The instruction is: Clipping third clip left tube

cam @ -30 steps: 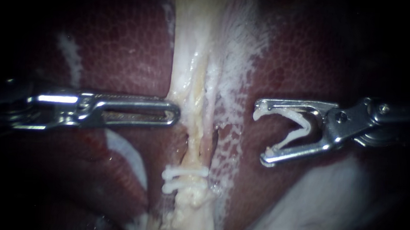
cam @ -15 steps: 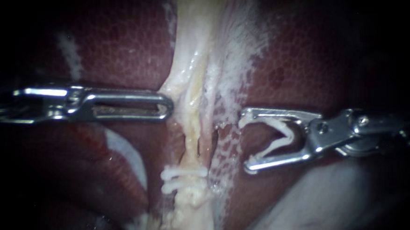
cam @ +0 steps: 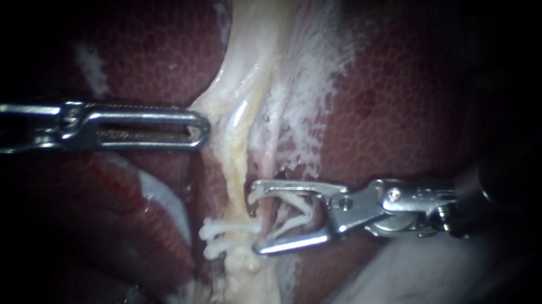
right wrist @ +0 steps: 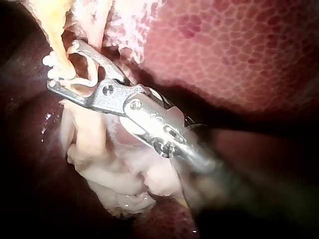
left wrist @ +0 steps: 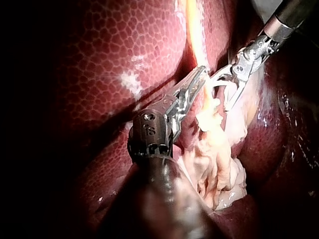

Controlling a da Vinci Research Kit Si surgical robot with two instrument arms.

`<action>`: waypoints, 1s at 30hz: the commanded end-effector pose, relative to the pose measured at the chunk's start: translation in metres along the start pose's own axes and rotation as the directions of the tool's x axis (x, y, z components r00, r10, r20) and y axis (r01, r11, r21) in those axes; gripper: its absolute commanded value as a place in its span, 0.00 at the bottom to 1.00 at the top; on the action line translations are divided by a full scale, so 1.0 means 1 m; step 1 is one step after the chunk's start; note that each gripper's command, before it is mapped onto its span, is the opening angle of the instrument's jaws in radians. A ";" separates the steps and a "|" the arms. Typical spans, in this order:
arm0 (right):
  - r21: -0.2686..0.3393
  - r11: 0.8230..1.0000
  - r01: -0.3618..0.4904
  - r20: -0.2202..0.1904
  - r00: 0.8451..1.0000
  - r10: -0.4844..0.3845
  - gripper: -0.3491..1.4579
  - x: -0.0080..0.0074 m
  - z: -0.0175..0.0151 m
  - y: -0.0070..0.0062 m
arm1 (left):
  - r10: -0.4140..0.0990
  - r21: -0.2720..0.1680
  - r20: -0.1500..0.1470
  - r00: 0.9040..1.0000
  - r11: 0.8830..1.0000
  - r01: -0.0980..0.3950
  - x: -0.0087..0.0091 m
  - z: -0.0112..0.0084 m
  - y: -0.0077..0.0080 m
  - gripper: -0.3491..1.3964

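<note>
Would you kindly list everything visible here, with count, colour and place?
tube: one, pale cream, down the middle
liver: one, dark mottled red, on both sides of the tube
filmy tissue: one patch, white, beside the tube's upper stretch
clips on the tube: two, white, side by side, low on it
loaded clip: one, white, held between the right instrument's jaws
left instrument: one, silver, jaws shut on the tube's edge
right instrument: one, silver, jaws spread at the tube, just right of the two clips
</note>
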 end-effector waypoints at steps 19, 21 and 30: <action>0.069 0.997 -0.036 -0.007 0.999 0.036 0.52 0.0022 0.0041 0.0001 | 0.001 -0.001 0.000 1.000 1.000 -0.001 0.0002 0.0001 0.0001 0.00; 0.082 0.996 -0.045 -0.007 0.999 0.046 0.52 0.0024 0.0046 0.0001 | 0.002 -0.001 0.000 1.000 1.000 -0.002 0.0002 0.0001 0.0001 0.00; 0.101 0.994 -0.052 -0.009 0.999 0.053 0.51 0.0035 0.0055 0.0006 | 0.002 -0.002 0.001 1.000 1.000 -0.002 0.0003 0.0002 0.0001 0.00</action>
